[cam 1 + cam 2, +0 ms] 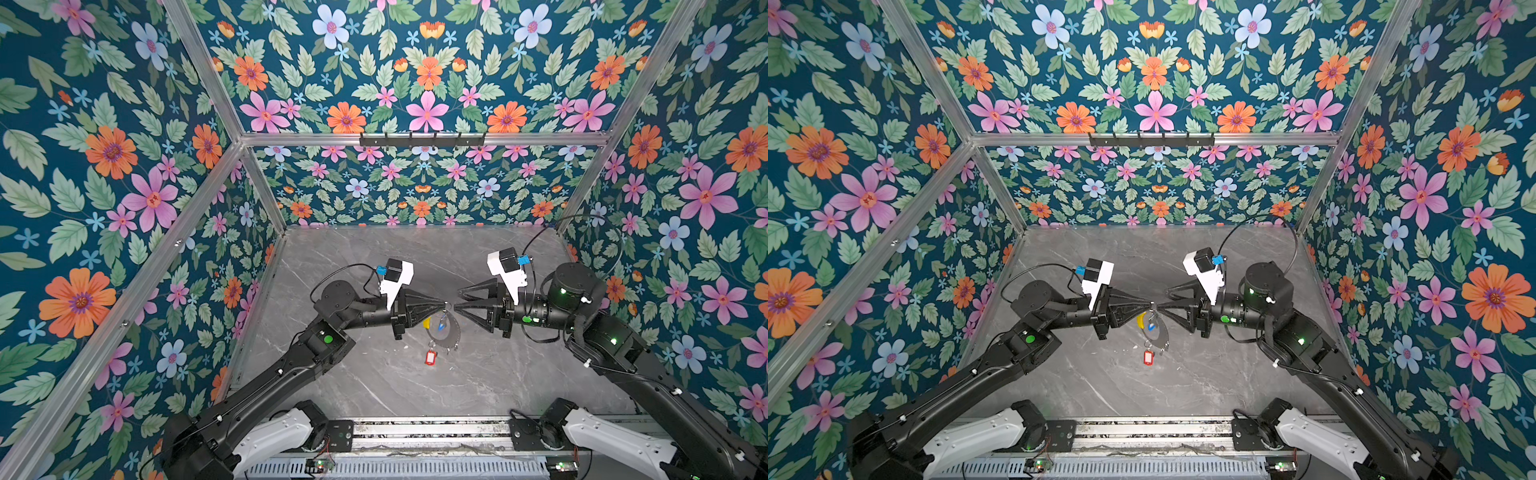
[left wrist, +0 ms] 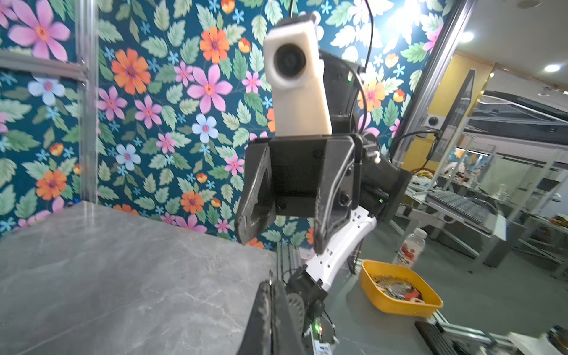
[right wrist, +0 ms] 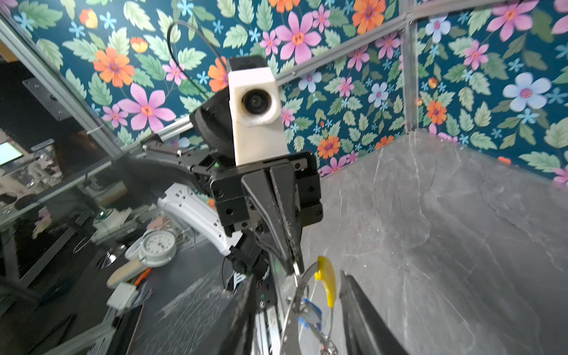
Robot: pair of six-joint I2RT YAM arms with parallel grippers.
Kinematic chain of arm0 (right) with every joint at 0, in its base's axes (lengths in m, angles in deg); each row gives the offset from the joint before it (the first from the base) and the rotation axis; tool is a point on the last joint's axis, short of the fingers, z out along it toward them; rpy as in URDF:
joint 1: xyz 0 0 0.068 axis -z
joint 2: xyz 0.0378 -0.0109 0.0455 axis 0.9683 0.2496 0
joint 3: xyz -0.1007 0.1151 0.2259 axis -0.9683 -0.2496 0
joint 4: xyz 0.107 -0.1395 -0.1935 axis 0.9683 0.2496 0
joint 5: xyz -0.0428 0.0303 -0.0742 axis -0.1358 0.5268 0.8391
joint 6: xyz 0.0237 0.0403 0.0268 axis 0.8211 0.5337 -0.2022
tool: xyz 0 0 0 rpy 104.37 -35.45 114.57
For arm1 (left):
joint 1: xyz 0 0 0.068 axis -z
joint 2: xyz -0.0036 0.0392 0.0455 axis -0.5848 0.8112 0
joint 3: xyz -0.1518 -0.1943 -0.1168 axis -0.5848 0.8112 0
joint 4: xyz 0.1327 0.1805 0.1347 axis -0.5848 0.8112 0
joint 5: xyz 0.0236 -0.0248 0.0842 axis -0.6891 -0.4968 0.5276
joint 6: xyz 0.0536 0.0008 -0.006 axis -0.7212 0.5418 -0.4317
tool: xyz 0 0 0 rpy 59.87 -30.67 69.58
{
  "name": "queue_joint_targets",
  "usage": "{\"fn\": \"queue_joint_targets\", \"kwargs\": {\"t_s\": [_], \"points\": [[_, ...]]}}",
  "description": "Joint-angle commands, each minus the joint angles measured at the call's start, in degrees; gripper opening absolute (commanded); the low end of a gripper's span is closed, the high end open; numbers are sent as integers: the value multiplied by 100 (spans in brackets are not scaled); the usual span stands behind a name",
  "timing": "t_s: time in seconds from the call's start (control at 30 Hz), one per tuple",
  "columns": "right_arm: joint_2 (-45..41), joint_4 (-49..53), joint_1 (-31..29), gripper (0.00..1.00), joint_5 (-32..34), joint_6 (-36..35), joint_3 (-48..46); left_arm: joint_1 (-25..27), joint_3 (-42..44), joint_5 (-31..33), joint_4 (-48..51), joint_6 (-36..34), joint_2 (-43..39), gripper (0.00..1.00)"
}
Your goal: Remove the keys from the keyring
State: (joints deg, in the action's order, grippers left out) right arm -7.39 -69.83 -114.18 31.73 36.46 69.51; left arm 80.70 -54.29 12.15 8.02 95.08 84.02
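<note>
Neither key is off yet. From the left, my left arm (image 1: 270, 374) reaches in with its forearm held level above the grey table (image 1: 374, 386). The left gripper (image 1: 444, 306) is pinched tight on the top edge of the keyring (image 1: 455, 336), which dangles clear of the tabletop at mid-scene. The yellow arc (image 1: 426, 323) sits just below my fingertips, the blue-tagged key (image 1: 441, 325) hangs within the hoop and the red-tagged key (image 1: 431, 357) hangs lowest. As far as both top views show, both are attached. From the right, my right arm (image 1: 623, 361) mirrors the pose. The right gripper (image 1: 456, 308) is nearly tip to tip with the left, jaws parted to a moderate gap and gripping nothing, and the right wrist view shows the hoop's upper part between its fingers. By my reckoning the whole job is ahead: both keys to work free
</note>
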Motion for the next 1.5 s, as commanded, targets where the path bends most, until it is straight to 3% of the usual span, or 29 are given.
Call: {"fn": "queue_joint_targets", "kwargs": {"t_s": [0.0, 0.17, 0.43, 0.73, 1.1, 1.27, 1.47], "points": [[-148, -1164, -12, 48, 292, 574, -313, 31, 269, 537, -1575, 99, -55, 0], [-257, -1516, -7, 48, 576, 796, -669, 71, 630, 756, -2779, 156, -4, 0], [-139, -1643, -72, 48, 308, 832, -804, 80, 874, 776, -4310, 531, 316, 0], [-84, -1852, -125, 51, -364, 815, -849, 78, 895, 688, -4864, 853, 543, 0], [-25, -2107, -156, 51, -293, 907, -469, 80, 910, 703, -5145, 1029, 688, 0], [244, -2806, -206, 50, -354, 1325, -439, 82, 914, 740, -5415, 1179, 823, 0], [476, -2692, -578, 41, -281, 1051, -262, 80, 928, 767, -5428, 1179, 840, 0]]}}
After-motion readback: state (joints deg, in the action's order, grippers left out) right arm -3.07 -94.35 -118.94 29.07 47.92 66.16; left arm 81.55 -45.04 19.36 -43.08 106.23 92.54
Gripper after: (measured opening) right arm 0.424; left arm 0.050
